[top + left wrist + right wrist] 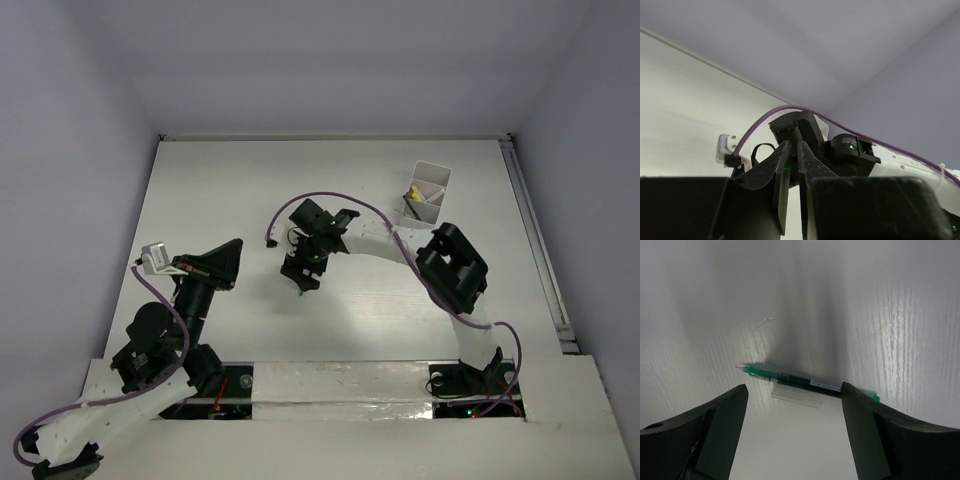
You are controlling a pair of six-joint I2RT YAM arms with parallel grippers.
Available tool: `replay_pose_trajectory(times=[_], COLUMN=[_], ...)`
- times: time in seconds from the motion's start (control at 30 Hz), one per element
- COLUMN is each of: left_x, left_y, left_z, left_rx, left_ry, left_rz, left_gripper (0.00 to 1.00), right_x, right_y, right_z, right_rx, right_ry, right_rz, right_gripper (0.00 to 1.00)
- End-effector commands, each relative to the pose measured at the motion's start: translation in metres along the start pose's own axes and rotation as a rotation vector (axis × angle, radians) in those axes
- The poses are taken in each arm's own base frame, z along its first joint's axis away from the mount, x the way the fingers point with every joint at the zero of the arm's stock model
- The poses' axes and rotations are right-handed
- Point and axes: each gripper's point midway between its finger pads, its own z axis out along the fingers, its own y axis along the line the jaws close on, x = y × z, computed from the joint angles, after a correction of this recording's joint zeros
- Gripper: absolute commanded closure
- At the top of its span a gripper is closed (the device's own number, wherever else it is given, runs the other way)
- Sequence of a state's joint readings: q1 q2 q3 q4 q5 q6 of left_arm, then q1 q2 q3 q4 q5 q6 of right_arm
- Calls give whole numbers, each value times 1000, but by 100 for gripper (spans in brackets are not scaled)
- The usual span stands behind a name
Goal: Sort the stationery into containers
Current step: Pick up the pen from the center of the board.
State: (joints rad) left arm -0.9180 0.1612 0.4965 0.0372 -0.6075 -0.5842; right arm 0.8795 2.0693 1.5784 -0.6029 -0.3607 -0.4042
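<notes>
Green pen [807,381], flat on table [890,315] — right gripper [794,392] spread wide over it

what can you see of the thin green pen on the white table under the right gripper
The thin green pen lies flat on the white wood-grain table, tip toward the left of the right wrist view. It looks plastic: green nose, green rear end, dark barrel with a small printed label, clear clip. It lies crosswise between the fingers of the open right gripper; one finger covers part of its rear, so contact cannot be told.
</notes>
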Motion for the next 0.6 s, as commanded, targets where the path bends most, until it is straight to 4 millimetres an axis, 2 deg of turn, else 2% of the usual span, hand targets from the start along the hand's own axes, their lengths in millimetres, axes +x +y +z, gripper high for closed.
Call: replay_pose_trajectory(times=[0.0, 0.17, 0.33, 0.57], left_x=[1, 4, 3, 4], left_y=[-2, -1, 0, -1], left_z=[5, 7, 6, 7], left_rx=[-4, -11, -13, -13], left_ry=[-3, 1, -1, 3], left_rz=[15, 22, 23, 27], left_gripper=[92, 92, 92, 92], right_x=[5, -1, 8, 4], right_y=[-17, -13, -12, 2], right_z=[-7, -1, 8, 18], right_rx=[111, 137, 135, 105], right_ry=[48, 55, 98, 96], right_rz=[-53, -108, -114, -144], right_gripper=[19, 17, 17, 17])
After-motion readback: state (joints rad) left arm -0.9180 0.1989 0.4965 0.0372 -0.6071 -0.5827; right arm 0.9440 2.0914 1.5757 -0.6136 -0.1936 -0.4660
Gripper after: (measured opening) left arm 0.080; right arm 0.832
